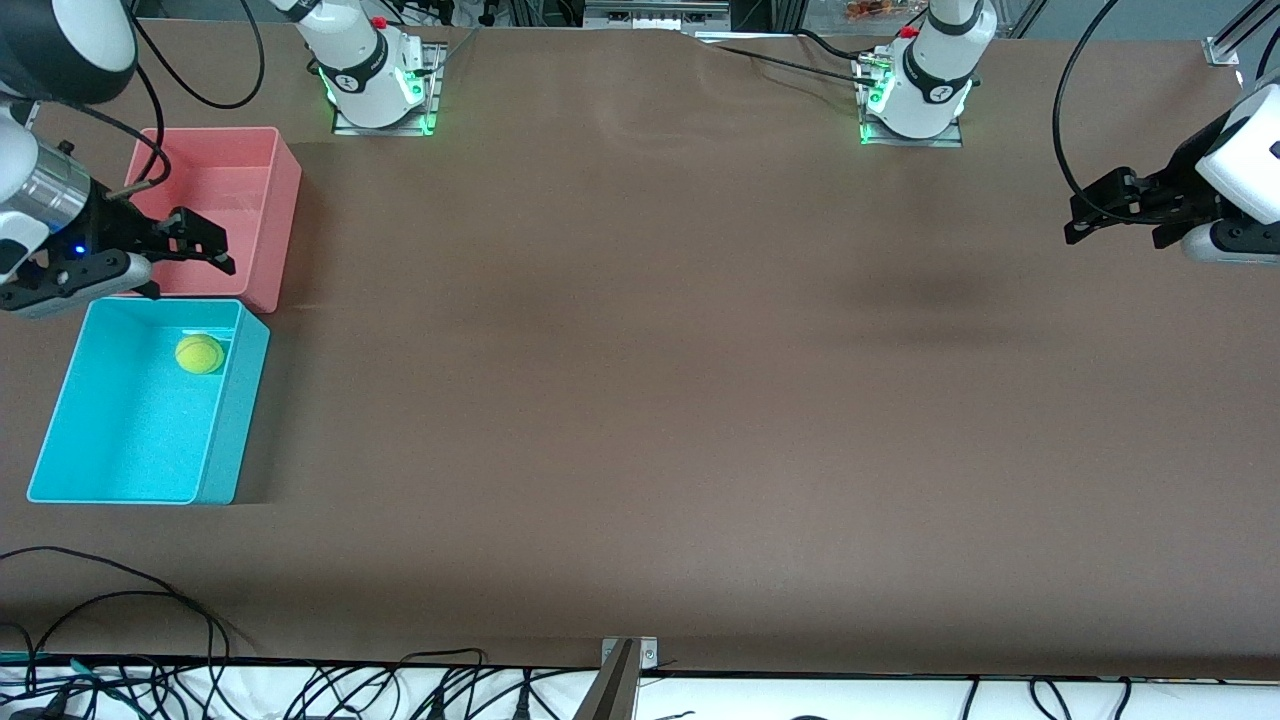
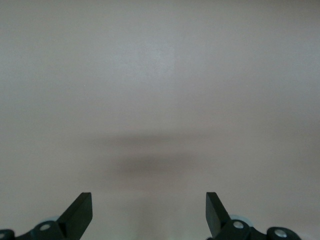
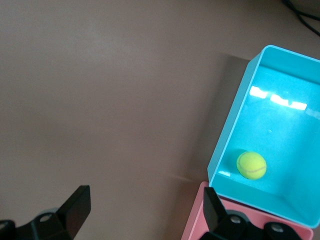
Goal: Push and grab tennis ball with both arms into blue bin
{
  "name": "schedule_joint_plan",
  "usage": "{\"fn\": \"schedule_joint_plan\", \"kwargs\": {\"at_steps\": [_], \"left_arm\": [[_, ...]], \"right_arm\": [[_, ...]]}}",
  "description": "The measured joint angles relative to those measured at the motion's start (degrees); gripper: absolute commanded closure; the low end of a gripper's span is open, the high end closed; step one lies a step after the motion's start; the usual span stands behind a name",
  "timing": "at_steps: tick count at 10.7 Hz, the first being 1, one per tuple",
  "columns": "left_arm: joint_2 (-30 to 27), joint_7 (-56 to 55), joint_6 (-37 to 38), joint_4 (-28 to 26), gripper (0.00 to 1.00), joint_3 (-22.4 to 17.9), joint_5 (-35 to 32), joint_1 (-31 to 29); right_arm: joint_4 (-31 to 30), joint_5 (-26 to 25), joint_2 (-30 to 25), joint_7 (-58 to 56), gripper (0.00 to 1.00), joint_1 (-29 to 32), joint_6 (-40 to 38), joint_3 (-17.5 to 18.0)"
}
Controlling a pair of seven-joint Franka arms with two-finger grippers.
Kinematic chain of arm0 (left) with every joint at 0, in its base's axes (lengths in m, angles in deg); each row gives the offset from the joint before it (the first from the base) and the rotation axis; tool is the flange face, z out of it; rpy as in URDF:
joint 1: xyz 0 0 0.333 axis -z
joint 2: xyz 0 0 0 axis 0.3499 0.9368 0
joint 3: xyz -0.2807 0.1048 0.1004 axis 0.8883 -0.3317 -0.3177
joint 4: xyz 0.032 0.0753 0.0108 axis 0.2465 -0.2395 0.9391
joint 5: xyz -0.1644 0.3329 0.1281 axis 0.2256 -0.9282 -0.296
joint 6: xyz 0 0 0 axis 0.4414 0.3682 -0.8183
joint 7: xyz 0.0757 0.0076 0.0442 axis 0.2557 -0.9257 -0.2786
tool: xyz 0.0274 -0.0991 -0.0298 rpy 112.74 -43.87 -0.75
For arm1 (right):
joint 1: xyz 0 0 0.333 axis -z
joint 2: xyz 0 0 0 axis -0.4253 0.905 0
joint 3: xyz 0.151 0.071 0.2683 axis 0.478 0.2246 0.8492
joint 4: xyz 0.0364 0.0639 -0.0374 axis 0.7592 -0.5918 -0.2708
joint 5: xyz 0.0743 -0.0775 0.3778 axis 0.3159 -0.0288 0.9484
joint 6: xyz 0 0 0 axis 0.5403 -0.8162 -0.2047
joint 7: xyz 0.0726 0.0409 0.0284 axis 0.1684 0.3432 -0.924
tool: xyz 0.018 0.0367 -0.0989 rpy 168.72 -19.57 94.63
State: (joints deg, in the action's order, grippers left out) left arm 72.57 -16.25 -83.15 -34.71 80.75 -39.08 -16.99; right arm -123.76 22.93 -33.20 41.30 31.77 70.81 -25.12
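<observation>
Front view: ball (image 1: 199,354) lies inside the blue bin (image 1: 225,430), in the corner of it closest to the pink bin (image 1: 282,215) and the table's middle. Both bins stand touching, end to end, along the table edge at the right arm's end; the pink bin is farther from the camera. Right gripper (image 1: 190,250) hangs in the air over the pink bin's nearer end, just beside the seam between the bins, fingers apart and holding nothing. Ball sits just below it, apart from the fingers. Left gripper (image 1: 1098,212) hovers over bare table (image 1: 640,400) near the edge at the left arm's end, fingers apart, empty, well apart from ball and bins.

Left wrist view: left gripper (image 2: 149,212) shows two finger tips spread wide over plain table surface (image 2: 160,75); nothing between them.

Right wrist view: right gripper (image 3: 145,210) has fingers spread, empty. Blue bin (image 3: 227,135) holds the ball (image 3: 251,165) close to the wall shared with the pink bin (image 3: 192,225). One finger overlaps the pink bin's corner.
</observation>
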Motion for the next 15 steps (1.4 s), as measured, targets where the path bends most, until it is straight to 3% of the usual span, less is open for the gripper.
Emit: {"fn": "schedule_joint_plan", "kwargs": {"at_steps": [2, 5, 8, 15], "left_arm": [[0.00, 0.00, 0.00, 0.00, 0.00, -0.01, 0.00, -0.01], [0.00, 0.00, 0.00, 0.00, 0.00, -0.02, 0.00, -0.02], [0.01, 0.00, 0.01, 0.00, 0.00, -0.02, 0.00, -0.02], [0.01, 0.00, 0.01, 0.00, 0.00, 0.04, 0.00, 0.01]], "right_arm": [[3.79, -1.38, -0.02, 6.04, 0.00, -1.83, -4.16, -0.59], [8.38, -3.85, 0.22, 10.22, 0.00, -5.75, -8.36, -4.69], [12.74, -4.35, 0.58, 13.03, 0.00, -6.82, -12.52, -5.43], [14.03, -5.60, 1.06, 16.88, 0.00, -7.45, -12.84, -6.00]]}}
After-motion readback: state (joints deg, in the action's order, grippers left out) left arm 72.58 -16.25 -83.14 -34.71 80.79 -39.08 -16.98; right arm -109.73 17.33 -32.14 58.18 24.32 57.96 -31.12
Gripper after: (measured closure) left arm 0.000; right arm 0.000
